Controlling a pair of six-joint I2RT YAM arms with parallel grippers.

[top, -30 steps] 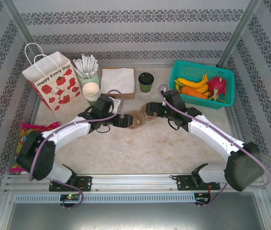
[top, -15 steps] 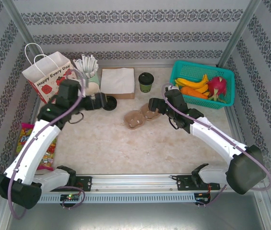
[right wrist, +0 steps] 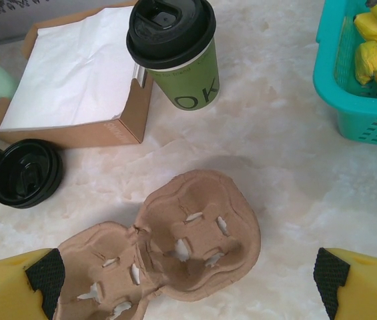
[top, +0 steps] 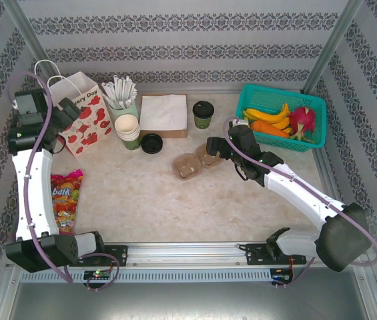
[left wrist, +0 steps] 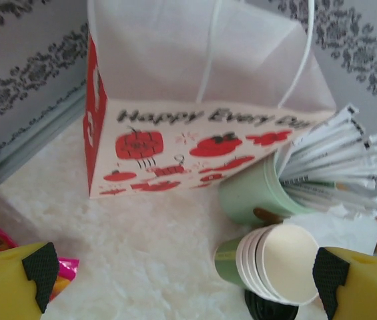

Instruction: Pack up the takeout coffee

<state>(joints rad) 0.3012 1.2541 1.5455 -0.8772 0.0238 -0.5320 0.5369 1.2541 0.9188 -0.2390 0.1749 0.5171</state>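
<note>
The takeout coffee (top: 203,113), a dark olive-green cup with a black lid (right wrist: 171,27), stands upright at the back centre beside the napkin box. A brown two-cup cardboard carrier (top: 192,163) lies flat on the table in front of it. My right gripper (top: 213,146) hovers at the carrier's right end, open, with the carrier (right wrist: 195,240) below and between its fingers (right wrist: 45,273). My left gripper (top: 65,110) is raised at the far left beside the white paper bag (top: 75,117), open and holding nothing (left wrist: 183,280). The bag (left wrist: 195,127) stands just ahead of it.
A green holder of white sticks (top: 121,97), a stack of paper cups (top: 128,129) and a loose black lid (top: 151,143) sit right of the bag. The napkin box (top: 163,113) is centre back. The teal fruit basket (top: 308,100) is at right. A snack packet (top: 65,200) lies left.
My left arm has swung away from the carrier at the table's middle, up and out to the far left by the bag. The carrier stays on the table. The right arm barely moved.
</note>
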